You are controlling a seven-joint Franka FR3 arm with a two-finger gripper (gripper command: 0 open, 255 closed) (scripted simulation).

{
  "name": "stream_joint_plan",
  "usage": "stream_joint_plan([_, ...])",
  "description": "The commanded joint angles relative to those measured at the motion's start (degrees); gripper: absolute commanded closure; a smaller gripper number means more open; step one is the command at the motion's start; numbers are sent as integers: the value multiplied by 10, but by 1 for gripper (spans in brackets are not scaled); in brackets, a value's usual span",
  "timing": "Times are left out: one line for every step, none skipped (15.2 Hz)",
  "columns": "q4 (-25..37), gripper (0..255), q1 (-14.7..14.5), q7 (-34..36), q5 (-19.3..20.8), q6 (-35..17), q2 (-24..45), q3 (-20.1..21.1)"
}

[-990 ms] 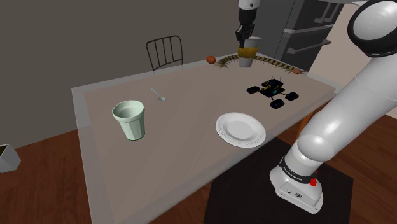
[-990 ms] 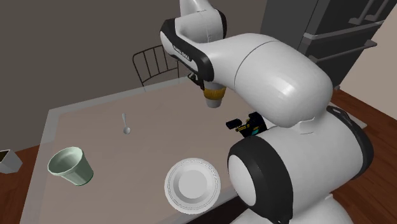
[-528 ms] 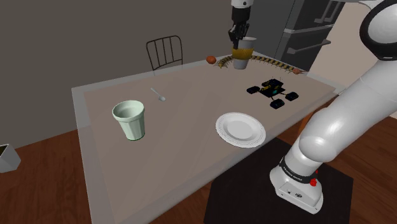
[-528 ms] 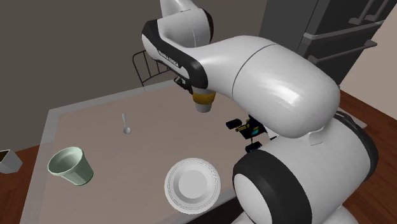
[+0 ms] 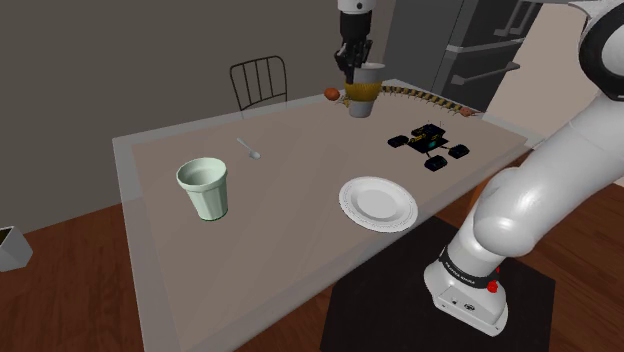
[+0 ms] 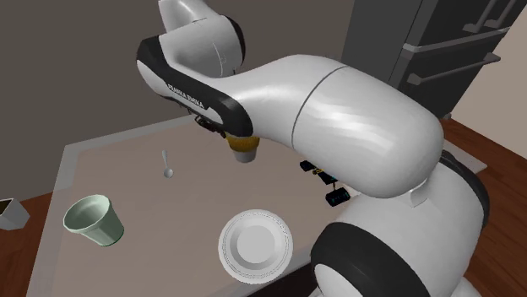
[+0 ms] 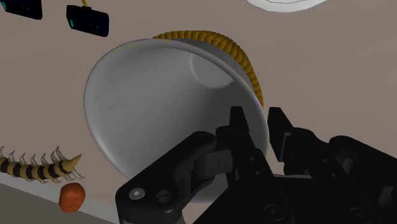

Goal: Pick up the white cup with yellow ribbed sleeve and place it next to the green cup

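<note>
The white cup with a yellow ribbed sleeve (image 5: 364, 89) hangs in the air above the far side of the table, its rim clasped by my black gripper (image 5: 352, 62). In the wrist view the cup (image 7: 165, 114) tilts its open mouth toward the camera, one finger inside the rim and one outside; the gripper (image 7: 259, 132) is shut on the wall. In the second exterior view the cup's bottom (image 6: 244, 150) peeks out under the arm. The pale green cup (image 5: 205, 188) stands upright near the table's left front, also seen as green cup (image 6: 95, 220), well apart from the held cup.
A white plate (image 5: 378, 203) lies at the table's front. A small spoon (image 5: 249, 150) lies mid-table. A black toy car (image 5: 430, 144) sits at the shoulder view's right, a striped centipede toy (image 5: 425, 97) and a brown ball (image 5: 332, 94) at the far edge. A chair (image 5: 259, 82) stands behind.
The gripper has carried the cup toward the shoulder view's left and slightly toward the table's front, away from the toy car and centipede.
</note>
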State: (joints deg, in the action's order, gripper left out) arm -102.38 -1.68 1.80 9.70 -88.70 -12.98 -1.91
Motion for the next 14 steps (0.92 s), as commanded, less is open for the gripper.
stream_joint_plan([1, 255, -12, 30, -4, 5, 1, 18])
stream_joint_plan([4, 255, -17, 44, -7, 8, 3, 27])
stream_joint_plan([7, 255, -23, 58, -9, 11, 5, 36])
stream_joint_plan([11, 255, -28, 71, -11, 14, 9, 45])
stream_joint_plan([16, 255, -34, 85, -13, 17, 12, 53])
stream_joint_plan([21, 255, -39, 99, -15, 20, 17, 62])
stream_joint_plan([27, 255, -45, 113, -17, 23, 22, 71])
stream_joint_plan([34, 255, -50, 127, -18, 26, 28, 79])
stream_joint_plan([41, 255, -56, 141, -20, 29, 34, 88])
stream_joint_plan([50, 255, -62, 155, -21, 32, 41, 96])
stream_joint_plan([59, 255, -67, 169, -22, 36, 49, 105])
stream_joint_plan([68, 255, -73, 183, -23, 39, 57, 113])
stream_joint_plan([79, 255, -79, 197, -23, 43, 66, 121])
stream_joint_plan([90, 255, -85, 211, -23, 47, 75, 129])
